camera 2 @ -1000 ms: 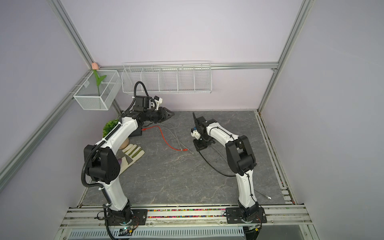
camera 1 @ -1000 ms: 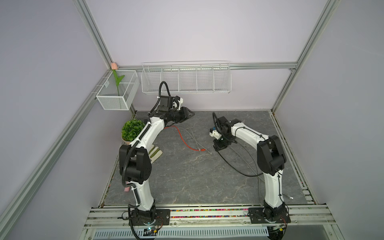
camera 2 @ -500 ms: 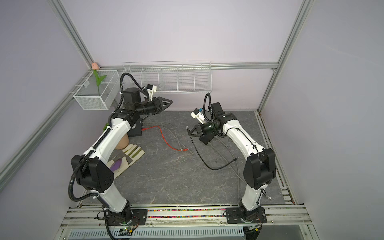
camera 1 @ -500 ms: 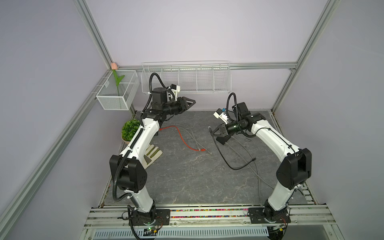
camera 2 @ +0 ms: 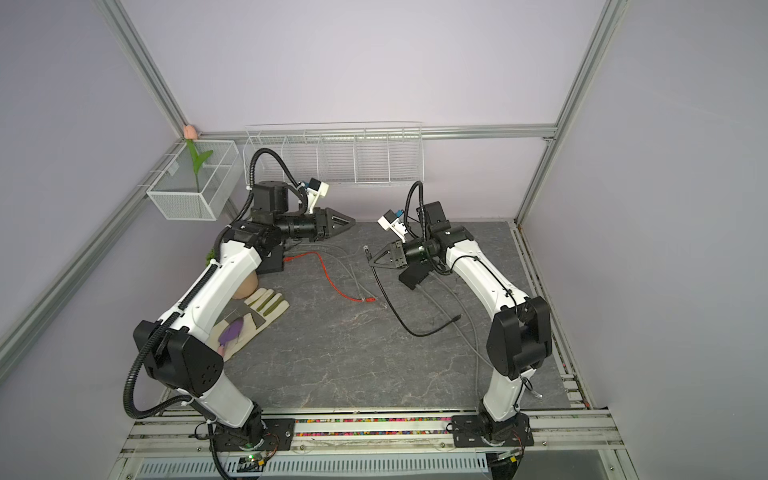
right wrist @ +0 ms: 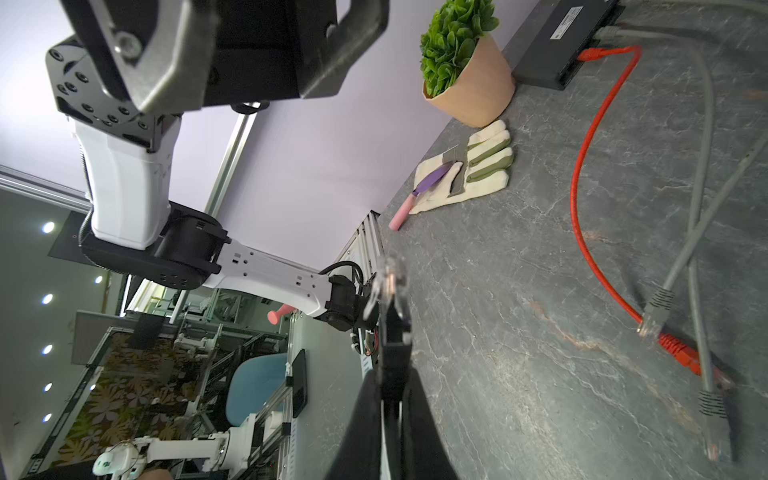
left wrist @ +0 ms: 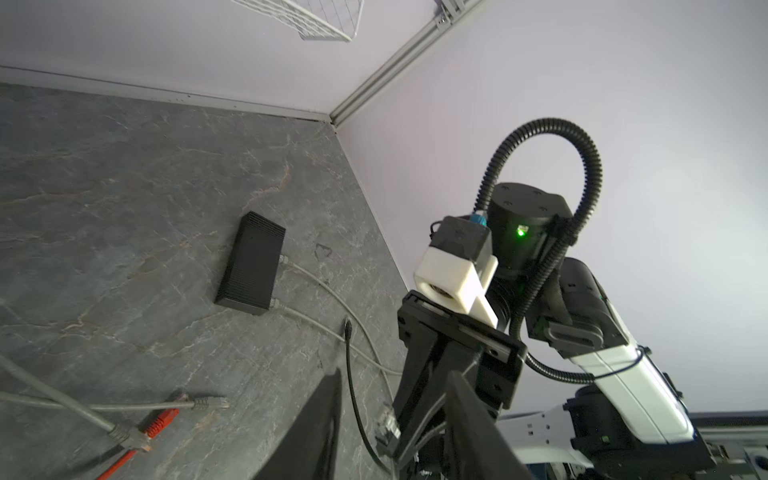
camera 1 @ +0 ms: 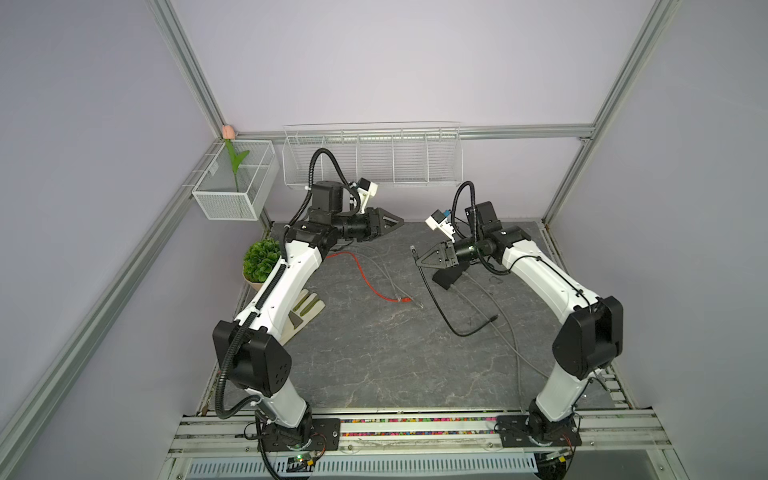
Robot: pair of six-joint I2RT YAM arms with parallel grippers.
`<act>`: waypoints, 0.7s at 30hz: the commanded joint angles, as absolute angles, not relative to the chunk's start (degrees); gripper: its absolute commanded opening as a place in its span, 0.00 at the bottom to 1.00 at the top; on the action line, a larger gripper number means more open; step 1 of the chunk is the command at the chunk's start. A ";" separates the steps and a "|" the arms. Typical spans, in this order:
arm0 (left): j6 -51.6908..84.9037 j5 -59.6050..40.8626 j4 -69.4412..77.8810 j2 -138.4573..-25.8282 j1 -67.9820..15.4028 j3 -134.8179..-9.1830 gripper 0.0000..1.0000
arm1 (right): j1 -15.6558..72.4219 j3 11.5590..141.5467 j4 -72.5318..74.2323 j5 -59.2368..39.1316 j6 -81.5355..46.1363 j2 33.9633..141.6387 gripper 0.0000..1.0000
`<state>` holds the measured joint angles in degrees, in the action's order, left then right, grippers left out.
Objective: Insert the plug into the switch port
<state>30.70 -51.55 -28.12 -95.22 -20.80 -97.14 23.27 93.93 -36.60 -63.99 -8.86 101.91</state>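
Observation:
My right gripper (camera 1: pixel 417 259) (camera 2: pixel 371 261) (right wrist: pixel 392 399) hovers above the table, shut on the black cable (camera 1: pixel 440 311) just behind its clear plug (camera 1: pixel 414 249) (right wrist: pixel 388 286), which juts past the fingertips. A black switch box (camera 1: pixel 448 277) (left wrist: pixel 251 264) lies under that gripper with grey cables plugged in. A second black switch box (camera 2: pixel 270 262) (right wrist: pixel 557 41) sits at the back left beneath my left arm, with a red cable plugged in. My left gripper (camera 1: pixel 399 219) (left wrist: pixel 395 374) is raised, open and empty, pointing at the right gripper.
The red cable (camera 1: pixel 365 278) and loose grey cables (camera 1: pixel 498 324) trail across the table's middle. A potted plant (camera 1: pixel 262 259) and a glove (camera 2: pixel 257 316) lie at the left edge. Wire baskets (camera 1: pixel 372 153) hang on the back wall.
Over the last second my right gripper lifted off the table carrying the black cable's plug. My left gripper rose and swung toward the middle. In the last half second the left one came down and moved further toward the middle, while the right one hardly moved.

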 commanded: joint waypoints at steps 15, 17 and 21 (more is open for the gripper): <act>26.72 -57.68 -31.73 -93.97 -23.16 -92.73 0.38 | 24.87 97.68 -33.55 -68.58 -11.76 105.13 0.07; 26.38 -57.66 -31.92 -94.24 -23.20 -92.64 0.38 | 24.96 97.69 -33.52 -68.73 -11.82 105.12 0.07; 23.97 -56.34 -34.75 -95.23 -23.20 -93.50 0.40 | 25.16 97.66 -34.74 -68.91 -11.02 104.78 0.07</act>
<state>26.85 -56.27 -31.73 -95.02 -22.79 -93.30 24.49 96.23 -35.18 -66.85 -11.60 104.66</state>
